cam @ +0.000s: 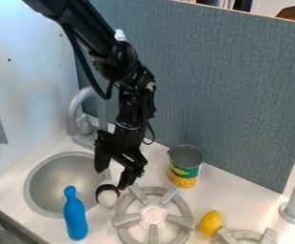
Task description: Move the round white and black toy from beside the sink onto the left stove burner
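With twelve o'clock at the top of the camera view, the small black-and-white thing lies at six o'clock from my gripper, near the tips, on the counter just beside the sink. My fingers are spread apart and I grip nothing. One finger is toward nine o'clock; the other, toward three, slants down to the thing's upper edge, and whether it touches I cannot tell. The thing's long axis seems to run from twelve to six; its pale rounded end faces six.

Around it, the blue bottle is at seven o'clock from me, neck nearly toward twelve. The burner is at five, the lemon at four, farther off. The can stands upright between two and three, the tap at eleven.
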Available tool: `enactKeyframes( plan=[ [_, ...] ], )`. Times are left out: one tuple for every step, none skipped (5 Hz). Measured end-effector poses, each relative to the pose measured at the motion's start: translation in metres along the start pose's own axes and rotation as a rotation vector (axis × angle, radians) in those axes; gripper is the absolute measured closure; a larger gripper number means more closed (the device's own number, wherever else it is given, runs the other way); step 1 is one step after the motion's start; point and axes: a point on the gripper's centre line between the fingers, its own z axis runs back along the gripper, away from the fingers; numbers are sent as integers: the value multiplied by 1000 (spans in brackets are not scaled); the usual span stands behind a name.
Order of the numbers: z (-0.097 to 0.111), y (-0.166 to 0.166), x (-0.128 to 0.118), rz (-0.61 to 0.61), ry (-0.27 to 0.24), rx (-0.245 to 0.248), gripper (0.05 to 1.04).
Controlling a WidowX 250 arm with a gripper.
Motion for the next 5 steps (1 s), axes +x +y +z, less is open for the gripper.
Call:
enactKeyframes(
  plan=[
    [-13,-4,-4,-6,39,-8,83],
    [-23,0,-12,10,13,-68,83],
    [-14,20,-10,87,-58,-81,83],
    [-17,24,3,167,-71,-81,83],
    [-27,21,11,203,-68,-113,83]
  ],
)
